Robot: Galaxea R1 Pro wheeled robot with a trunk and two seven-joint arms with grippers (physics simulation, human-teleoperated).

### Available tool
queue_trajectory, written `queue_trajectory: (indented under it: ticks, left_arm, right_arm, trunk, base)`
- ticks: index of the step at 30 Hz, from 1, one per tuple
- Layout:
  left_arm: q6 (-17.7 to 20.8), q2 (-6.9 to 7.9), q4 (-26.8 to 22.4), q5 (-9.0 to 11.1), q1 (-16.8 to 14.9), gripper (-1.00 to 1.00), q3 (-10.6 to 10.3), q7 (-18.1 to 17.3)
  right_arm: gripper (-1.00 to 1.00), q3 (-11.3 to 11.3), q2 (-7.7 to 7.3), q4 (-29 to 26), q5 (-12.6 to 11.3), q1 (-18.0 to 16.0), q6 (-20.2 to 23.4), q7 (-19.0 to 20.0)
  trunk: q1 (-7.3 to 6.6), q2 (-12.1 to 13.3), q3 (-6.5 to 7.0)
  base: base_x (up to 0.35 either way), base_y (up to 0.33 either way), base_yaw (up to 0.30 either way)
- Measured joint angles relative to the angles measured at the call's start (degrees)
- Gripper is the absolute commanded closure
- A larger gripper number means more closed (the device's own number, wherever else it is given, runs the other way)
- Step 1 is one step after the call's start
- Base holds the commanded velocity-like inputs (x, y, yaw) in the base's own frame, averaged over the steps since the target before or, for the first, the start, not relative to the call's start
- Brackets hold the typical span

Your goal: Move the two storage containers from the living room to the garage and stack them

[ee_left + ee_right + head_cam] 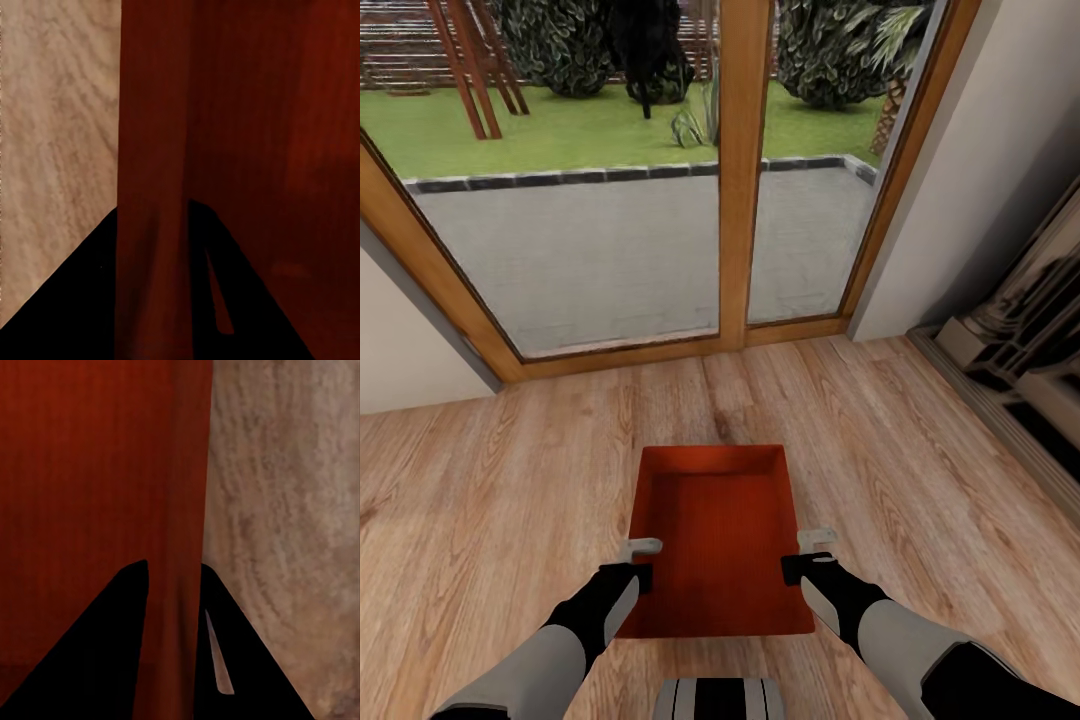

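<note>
Straddling container walls, wrist-view fingers

Wood-plank floor; wood-framed glass doors; patio, lawn outside.

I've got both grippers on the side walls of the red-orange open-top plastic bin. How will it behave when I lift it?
The red-orange open-top plastic bin looks empty, so probably light. Its walls look thin and smooth, so they may flex or slip slightly. The left gripper and right gripper each straddle a long wall, one finger inside and one outside; held on both sides, it should probably stay level.
</note>
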Motion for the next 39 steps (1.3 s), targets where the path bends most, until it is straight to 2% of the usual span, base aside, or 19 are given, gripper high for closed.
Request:
queue_trajectory:
  ticks: [7,16,39]
  left_arm:
    - [0.1,-0.01,0.0,0.04,0.0,1.0,0.32,-0.02]
    - [0.5,0.05,0.37,0.11,-0.04,1.0,0.33,-0.1]
    - [0.54,0.01,0.37,-0.04,-0.04,1.0,0.37,-0.09]
  right_arm:
    - [1.0,0.03,0.0,0.0,-0.08,0.0,0.0,0.02]
    - [1.0,0.85,0.02,0.19,-1.32,0.04,-0.01,-0.08]
    - [1.0,0.9,0.0,0.18,-1.34,0.05,0.08,-0.1]
  trunk:
    - [0.0,0.0,0.0]
    - [-1.97,3.59,1.61]
    - [-7.02,12.82,5.74]
  base:
    - [0.0,0.0,0.0]
    - [0.0,0.0,0.0]
    - [0.0,0.0,0.0]
